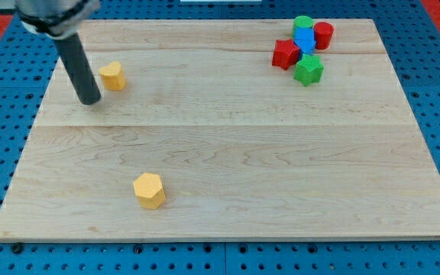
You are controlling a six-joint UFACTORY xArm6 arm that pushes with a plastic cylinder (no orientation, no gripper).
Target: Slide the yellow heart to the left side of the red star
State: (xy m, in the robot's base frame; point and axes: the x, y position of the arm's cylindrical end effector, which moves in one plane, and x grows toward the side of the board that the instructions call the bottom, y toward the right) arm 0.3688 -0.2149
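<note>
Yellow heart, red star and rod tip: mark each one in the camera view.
yellow heart (pixel 113 76), camera view, centre of its top face.
red star (pixel 285 54), camera view, middle of its top face.
my tip (pixel 89 99), camera view, very end of the rod, just to the view's left of the yellow heart.

My tip (pixel 89 100) just left of heart (pixel 113 76), star (pixel 285 54) far right

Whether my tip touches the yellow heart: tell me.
Apart. The camera view shows bare wood between my tip and the yellow heart, which sits to its upper right.
</note>
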